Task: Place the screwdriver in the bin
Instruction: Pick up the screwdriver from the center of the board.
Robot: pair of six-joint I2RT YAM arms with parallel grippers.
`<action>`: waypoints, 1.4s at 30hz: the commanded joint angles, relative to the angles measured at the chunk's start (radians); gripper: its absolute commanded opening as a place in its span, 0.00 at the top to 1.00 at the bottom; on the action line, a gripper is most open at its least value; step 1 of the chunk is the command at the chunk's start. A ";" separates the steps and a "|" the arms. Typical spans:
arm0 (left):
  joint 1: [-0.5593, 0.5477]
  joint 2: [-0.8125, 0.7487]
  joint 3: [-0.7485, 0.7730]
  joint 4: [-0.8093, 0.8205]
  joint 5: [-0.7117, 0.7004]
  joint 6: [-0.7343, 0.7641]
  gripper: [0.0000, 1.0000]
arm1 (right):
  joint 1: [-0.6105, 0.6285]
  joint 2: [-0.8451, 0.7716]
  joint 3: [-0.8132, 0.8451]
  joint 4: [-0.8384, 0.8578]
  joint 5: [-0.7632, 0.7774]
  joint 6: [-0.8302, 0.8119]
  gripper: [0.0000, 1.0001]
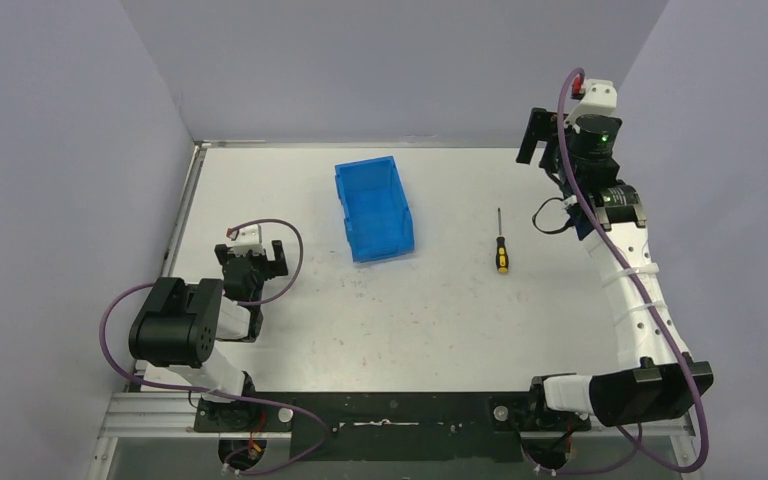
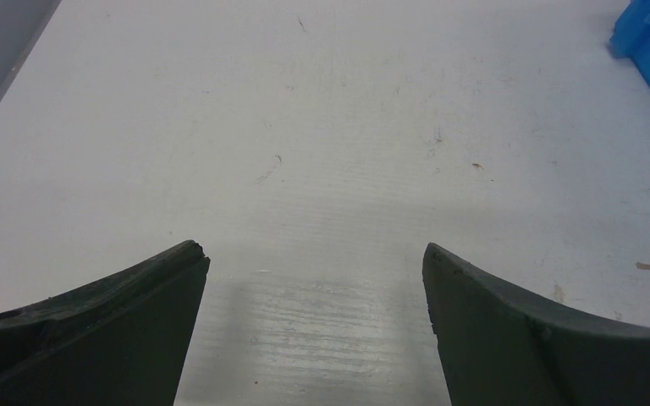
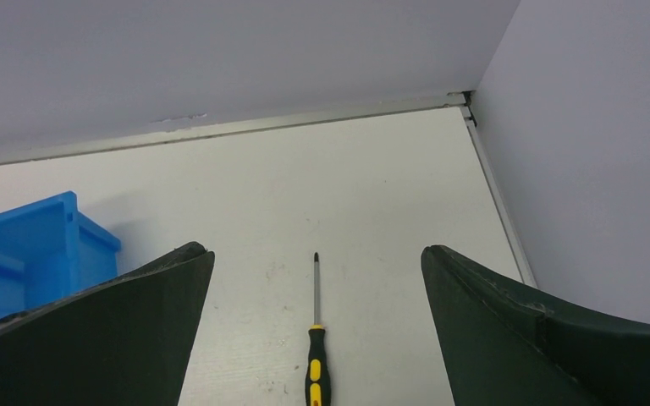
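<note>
1. White table (image 1: 410,320); its surface is scuffed and lightly speckled.
2. Blue bin (image 1: 373,209); it stands upright on the far-middle part of the table, slightly skewed.
3. Screwdriver (image 1: 501,245); it lies flat to the right of the bin, well apart from it; tip toward the far edge, yellow-and-black handle toward the near edge.

The bin (image 1: 374,210) is seen in bright blue, while the screwdriver (image 1: 501,251) is marked by a yellow-and-black handle and a thin silver-grey shaft. The table (image 1: 430,320) is shown in white with faint grey scuffs, and the walls (image 1: 380,60) in pale lavender-grey. The left arm (image 1: 175,332) and right arm (image 1: 628,285) are finished in black and white, and purple cables (image 1: 300,252) are looped around them.
</note>
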 commanded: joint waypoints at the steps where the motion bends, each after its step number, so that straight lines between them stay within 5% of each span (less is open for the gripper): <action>1: -0.002 -0.005 0.018 0.053 0.003 0.007 0.03 | -0.016 0.022 0.068 -0.092 -0.022 0.030 0.00; 6: -0.002 -0.005 0.018 0.054 0.003 0.005 0.03 | -0.034 -0.012 0.043 -0.045 -0.083 0.002 0.00; 12: -0.002 -0.004 0.018 0.054 0.003 0.007 0.03 | -0.033 0.101 0.150 -0.176 -0.108 -0.006 0.00; 24: -0.002 -0.005 0.018 0.053 0.003 0.005 0.03 | -0.033 0.244 0.104 -0.230 -0.159 0.065 0.00; 42: -0.002 -0.005 0.018 0.054 0.003 0.006 0.03 | -0.027 0.385 -0.174 -0.124 -0.177 0.083 0.01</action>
